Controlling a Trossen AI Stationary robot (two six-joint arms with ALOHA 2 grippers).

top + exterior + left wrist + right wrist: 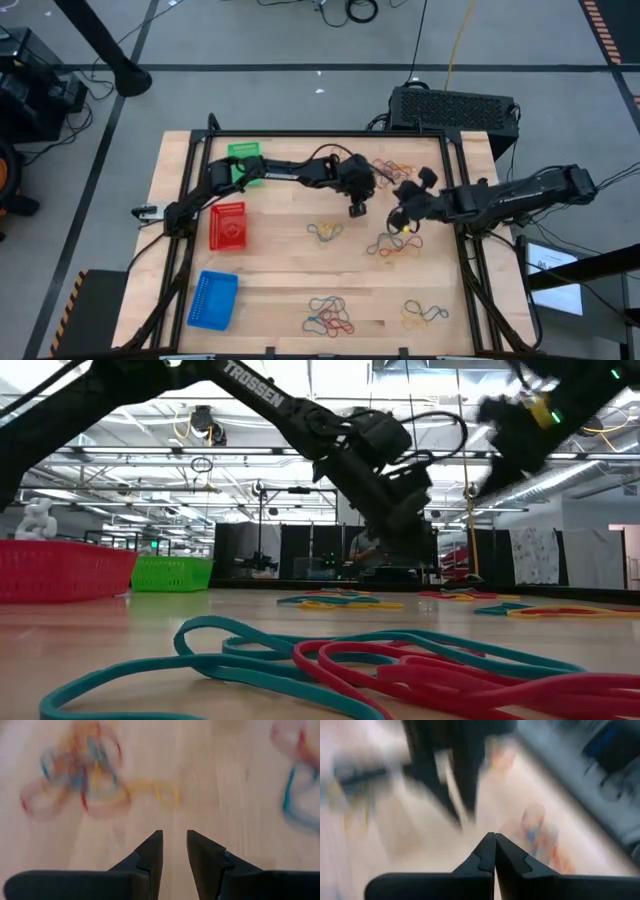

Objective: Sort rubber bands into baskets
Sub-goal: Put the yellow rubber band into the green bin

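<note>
White capital letters spelling "TROSSEN" ran along the dark left arm (262, 392) in the low view; no other writing could be read. The left gripper (357, 209) hung over the middle of the pale wooden surface (280, 260), its jaws a little apart and empty above bare wood, with a smeared tangle of red, blue and yellow rubber bands (82, 775) ahead of it. The right gripper (399, 219) sat near a cluster of coloured rubber bands (392, 243), jaws pressed together with nothing visible between them; its wrist view was so smeared that only the left gripper's dark fingers and vague coloured streaks showed beyond the tips. Further clusters of thin elastic loops lay at mid-surface (325, 232), toward the back by the black box (454, 106), and along the front edge (330, 315). The green mesh basket (244, 155) was partly covered by the left arm; the red mesh basket (228, 225) and blue mesh basket (213, 299) lay in a line at the surface's left side.
</note>
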